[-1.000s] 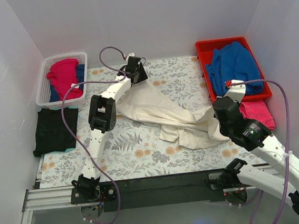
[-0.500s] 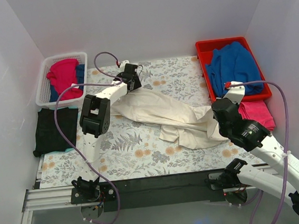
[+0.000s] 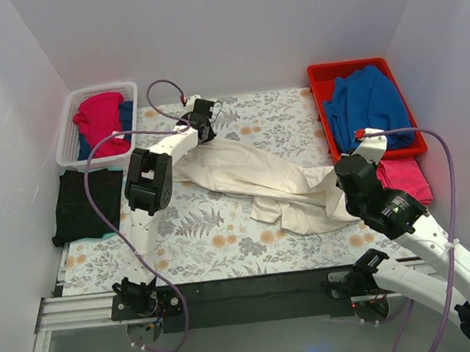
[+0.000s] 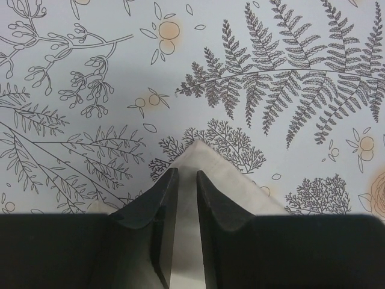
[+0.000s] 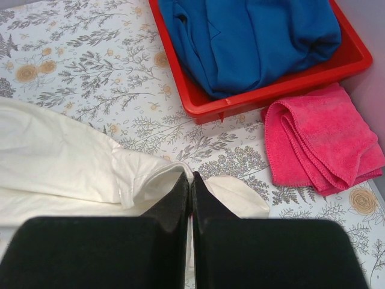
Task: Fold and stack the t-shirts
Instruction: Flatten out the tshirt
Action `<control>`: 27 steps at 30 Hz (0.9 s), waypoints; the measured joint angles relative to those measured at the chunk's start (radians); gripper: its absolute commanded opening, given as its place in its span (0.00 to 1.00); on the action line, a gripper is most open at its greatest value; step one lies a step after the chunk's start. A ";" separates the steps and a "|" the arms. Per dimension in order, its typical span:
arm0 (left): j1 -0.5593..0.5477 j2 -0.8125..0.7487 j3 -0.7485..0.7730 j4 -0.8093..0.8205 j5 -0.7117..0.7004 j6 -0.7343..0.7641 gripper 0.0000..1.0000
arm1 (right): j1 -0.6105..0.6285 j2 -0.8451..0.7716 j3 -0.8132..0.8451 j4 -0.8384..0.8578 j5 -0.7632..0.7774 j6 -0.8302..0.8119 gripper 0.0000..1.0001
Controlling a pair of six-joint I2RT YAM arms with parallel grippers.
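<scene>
While the left claw [image 4: 183,174] stands at the far corner of the cream-white shirt [image 3: 251,170] with its fingers [image 4: 157,198] a narrow slot apart and the cloth's tip in that slot, its own black body hides the rest, so we cannot tell whether it bites. At the shirt's other end, partly hidden under the right arm [image 3: 405,214], the right claw [image 5: 188,176] is pressed together on a raised fold. We see the shirt lying crumpled across the middle of the worktop [image 3: 200,246], bare pattern between it and the near edge, and the black shirt [image 3: 84,205] flat at the left edge beside the wall [image 3: 17,164].
</scene>
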State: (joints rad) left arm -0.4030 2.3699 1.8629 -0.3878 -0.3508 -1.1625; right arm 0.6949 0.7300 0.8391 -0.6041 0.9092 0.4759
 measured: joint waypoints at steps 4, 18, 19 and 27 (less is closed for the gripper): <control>0.001 0.004 0.012 -0.010 0.004 0.010 0.29 | 0.000 0.000 0.000 0.000 -0.001 0.000 0.01; -0.016 0.030 0.071 -0.048 -0.006 0.042 0.52 | 0.000 -0.023 -0.016 0.001 -0.008 0.000 0.01; -0.016 0.030 0.071 -0.049 -0.012 0.047 0.52 | 0.000 -0.023 -0.019 0.000 -0.008 0.000 0.01; -0.022 0.138 0.267 -0.172 -0.081 0.096 0.52 | 0.000 -0.025 -0.019 0.000 -0.007 0.001 0.01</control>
State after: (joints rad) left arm -0.4248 2.5076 2.1304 -0.5594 -0.4320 -1.0664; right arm 0.6949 0.7048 0.8196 -0.6037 0.9020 0.4770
